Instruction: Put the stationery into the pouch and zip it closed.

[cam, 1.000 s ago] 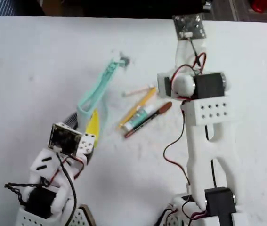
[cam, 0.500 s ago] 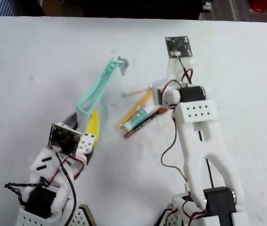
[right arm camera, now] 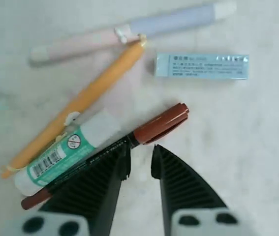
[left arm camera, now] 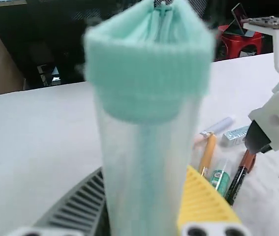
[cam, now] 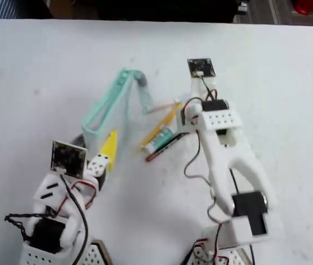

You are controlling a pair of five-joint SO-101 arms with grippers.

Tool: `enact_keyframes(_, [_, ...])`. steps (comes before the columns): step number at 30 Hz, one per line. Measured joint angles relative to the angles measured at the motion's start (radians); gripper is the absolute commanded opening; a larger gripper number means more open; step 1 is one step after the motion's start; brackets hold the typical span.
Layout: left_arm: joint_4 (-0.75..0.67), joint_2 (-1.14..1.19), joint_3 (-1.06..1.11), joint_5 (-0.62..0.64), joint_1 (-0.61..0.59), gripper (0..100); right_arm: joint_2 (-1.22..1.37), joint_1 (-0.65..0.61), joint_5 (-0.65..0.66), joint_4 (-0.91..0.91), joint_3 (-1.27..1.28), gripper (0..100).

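High view: pouch (cam: 105, 99) is gripped by the left claw (cam: 95, 141), pens (cam: 162, 132) piled at its 3 o'clock on the counter (cam: 35, 66). Left wrist: pouch is seen pinched between both fingers (left arm camera: 205, 206). Right wrist: right claw (right arm camera: 140, 160), barely open (hidden from above), is set at the brown pen (right arm camera: 159, 124), eraser (right arm camera: 201, 66) nearby.

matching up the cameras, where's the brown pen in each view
high view: brown pen at the pile's near edge, beside the glue stick.
left wrist view: brown pen lying past the mint pouch.
right wrist view: brown pen just ahead of the right hand.
shared landmark: the green-labelled glue stick lying alongside it.
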Motion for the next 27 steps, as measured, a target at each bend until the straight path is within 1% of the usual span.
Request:
enact_keyframes(2, [0.0,0.002,0.0,0.002,-0.018,20,0.063,0.018,-0.029,0.038,-0.06,7.0])
enact_keyframes(7, [0.002,0.006,0.002,0.008,-0.026,20,0.198,0.063,-0.12,0.104,-0.178,7.3])
enact_keyframes(13, [0.003,0.006,0.002,0.008,-0.026,20,0.29,0.055,-0.192,0.11,-0.245,20.0])
enact_keyframes(23, [0.003,0.011,0.011,0.008,-0.026,20,0.316,0.057,-0.207,0.098,-0.295,19.1])
enact_keyframes(27, [0.003,0.012,0.011,0.008,-0.026,20,0.359,0.058,-0.256,0.06,-0.298,19.1])
